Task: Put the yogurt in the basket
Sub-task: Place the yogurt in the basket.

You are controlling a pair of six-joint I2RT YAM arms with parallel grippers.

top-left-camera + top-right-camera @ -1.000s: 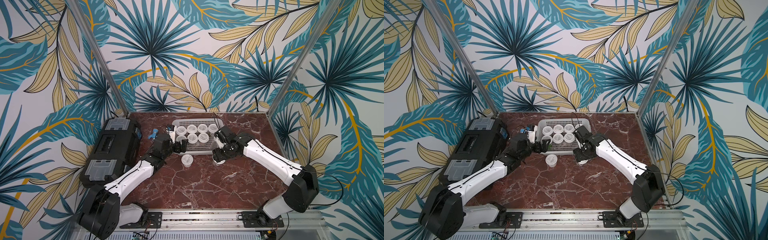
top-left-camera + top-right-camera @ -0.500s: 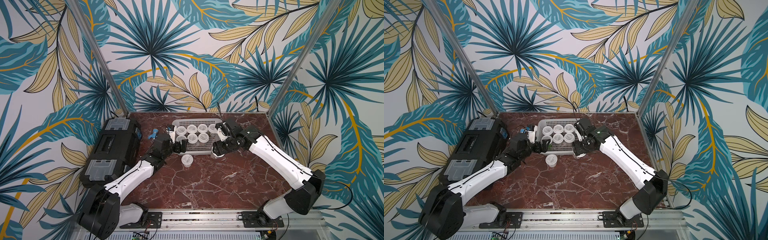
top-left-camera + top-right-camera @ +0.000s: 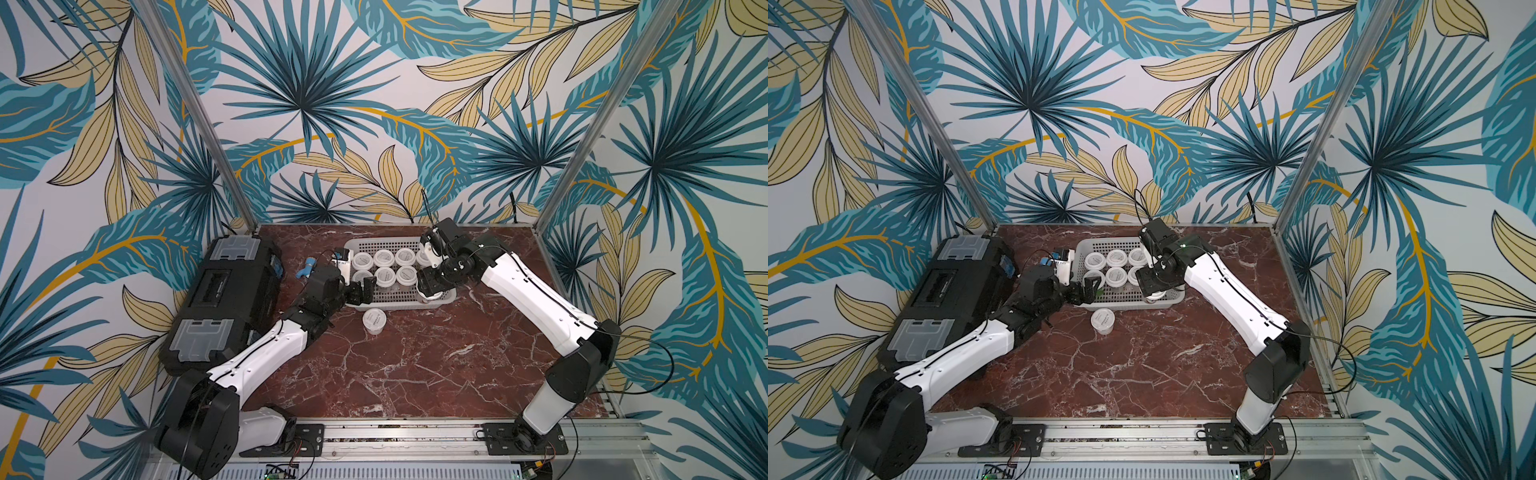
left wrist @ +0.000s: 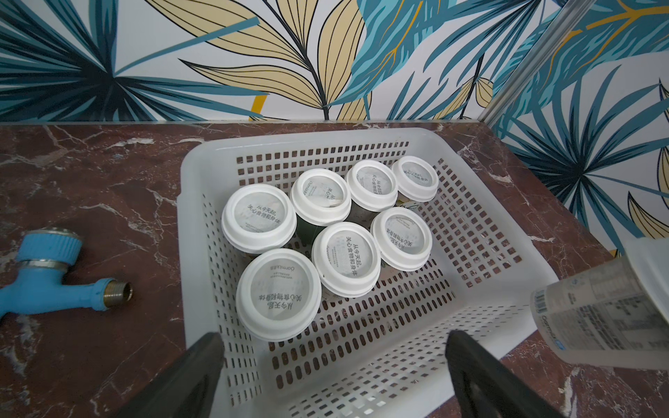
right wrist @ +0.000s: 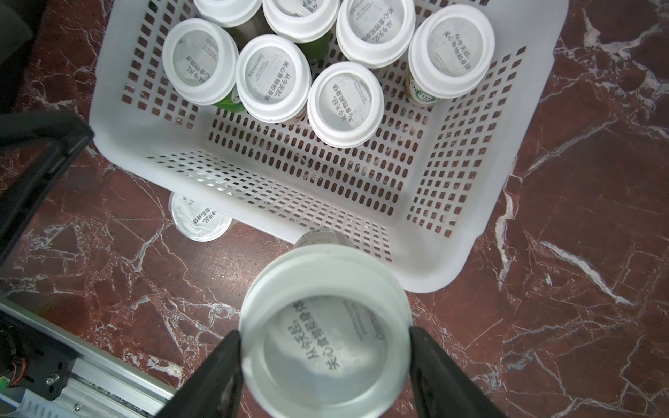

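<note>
white-lid yogurt cup (image 5: 322, 362): clenched in right end effector (image 5: 324, 334), above basket (image 5: 434, 275) nr corner rim.
left end effector (image 4: 333, 342): released, empty.
risk: early drop = cup clips rim, tips onto table (image 5: 579, 181).

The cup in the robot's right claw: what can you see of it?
The cup is small, round, clear plastic, with a white lid printed in grey and a printed label on its side. The right gripper pinches it at the lid from both sides. It hangs lid-up over the basket's front right corner.
</note>
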